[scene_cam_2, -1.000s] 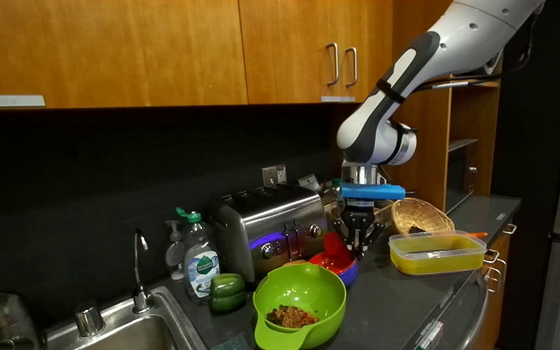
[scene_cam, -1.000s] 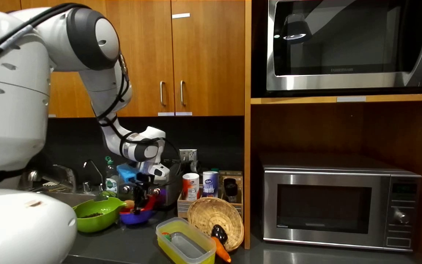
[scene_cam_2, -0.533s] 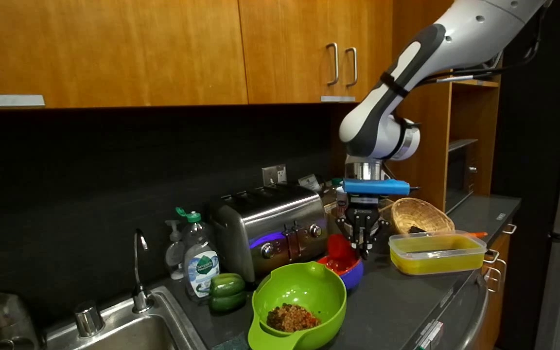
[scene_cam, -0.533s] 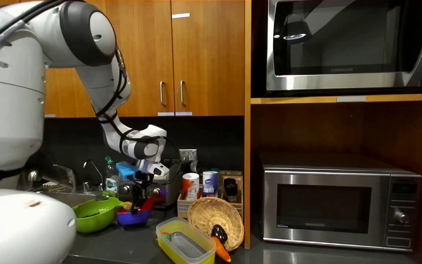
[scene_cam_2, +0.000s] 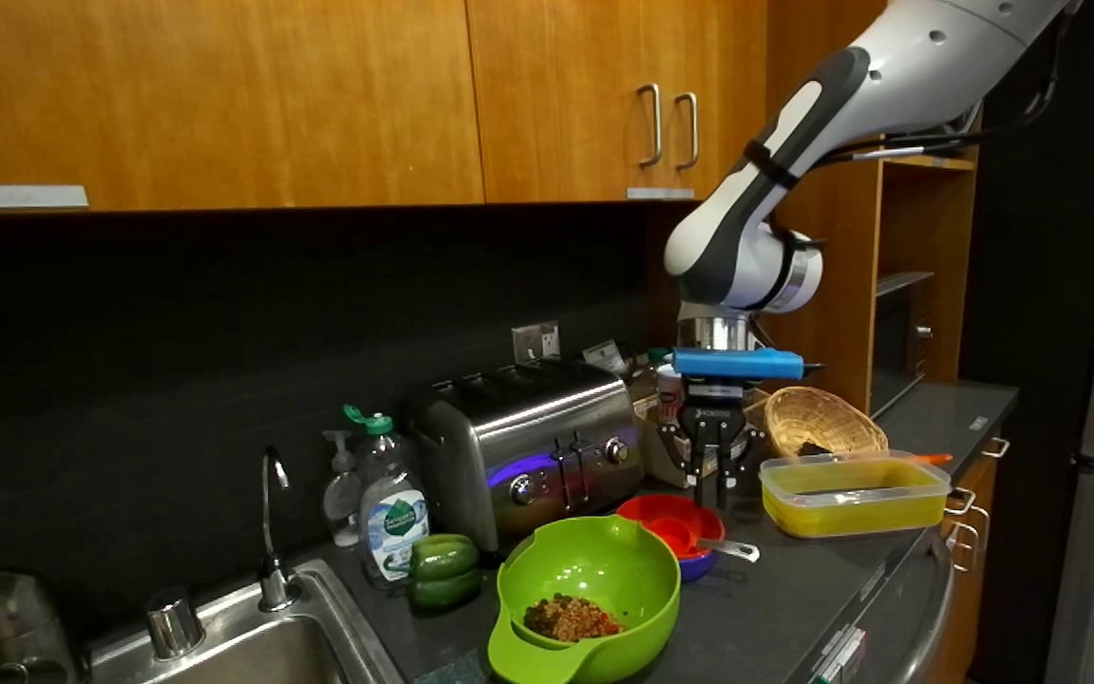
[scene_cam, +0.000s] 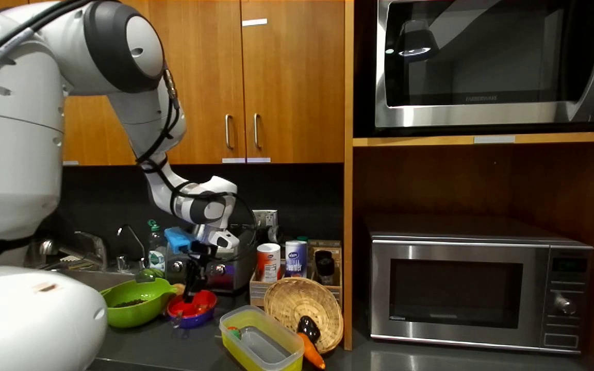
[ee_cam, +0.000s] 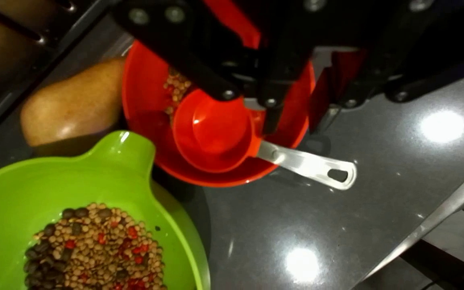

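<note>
- Over the dark grey counter [scene_cam: 152, 345], in an exterior view, the white jointed arm [scene_cam: 13, 154] stands tall along the left edge, bends at a raised elbow and slopes down to the wrist. The black two-fingered gripper [scene_cam: 190, 298] points downward over one round bowl [scene_cam: 194, 323], red inside and purple-blue outside. I count two steel-fronted microwaves [scene_cam: 457, 293], seen face-on from here alone, two cylindrical canisters [scene_cam: 296, 260], one round wicker basket [scene_cam: 286, 299], one glossy dark eggplant [scene_cam: 307, 329], one orange carrot [scene_cam: 311, 351] and one yellowish see-through box [scene_cam: 235, 350].
- Toward the steel sink [scene_cam_2: 348, 608], in an exterior view, the arm slants in from the upper right and the gripper hangs upright. One green bell pepper [scene_cam_2: 444, 573], one clear soap bottle [scene_cam_2: 395, 532] and one pump bottle [scene_cam_2: 343, 499] show here but not in the wrist view. One lime-green plastic bowl [scene_cam_2: 651, 589] stands just beside the red-lined bowl.
- Close up, in the wrist view, one red measuring cup [ee_cam: 216, 129] with a flat metal handle [ee_cam: 308, 163] lies inside the red-lined bowl, handle across the rim. The fingers [ee_cam: 272, 117] are parted by a narrow gap, gripping neither cup nor handle. Only here do I clearly see brown grains [ee_cam: 177, 86] beside the cup; one smooth tan oblong thing [ee_cam: 75, 100] lies next to that bowl.
</note>
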### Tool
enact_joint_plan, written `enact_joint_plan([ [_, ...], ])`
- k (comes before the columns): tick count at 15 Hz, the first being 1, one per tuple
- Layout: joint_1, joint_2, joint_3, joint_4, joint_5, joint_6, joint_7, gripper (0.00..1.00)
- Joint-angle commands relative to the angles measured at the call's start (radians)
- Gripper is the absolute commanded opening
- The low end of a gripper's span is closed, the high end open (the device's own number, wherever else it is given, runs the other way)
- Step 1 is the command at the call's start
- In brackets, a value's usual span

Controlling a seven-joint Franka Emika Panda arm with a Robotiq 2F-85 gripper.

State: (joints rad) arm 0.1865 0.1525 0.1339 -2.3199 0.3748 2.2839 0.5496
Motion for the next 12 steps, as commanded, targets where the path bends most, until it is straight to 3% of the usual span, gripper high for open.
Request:
enact_joint_plan([
  [1,-0.009,-0.032,0.001,-0.014,0.019,-0.029,0.003,0.0],
  [3,-0.011,-0.033,0.0,-0.015,0.02,-0.034,0.002,0.0],
  [4,-0.012,-0.034,0.0,-0.016,0.024,-0.035,-0.001,0.26],
  [6,-0.017,-0.036,-0.001,-0.021,0.035,-0.036,-0.011,0.31],
  [9,-0.031,-0.023,-0.001,-0.028,0.081,-0.035,-0.063,0.5],
  [12,-0.054,0.015,0.0,-0.031,0.166,-0.045,-0.217,0.7],
])
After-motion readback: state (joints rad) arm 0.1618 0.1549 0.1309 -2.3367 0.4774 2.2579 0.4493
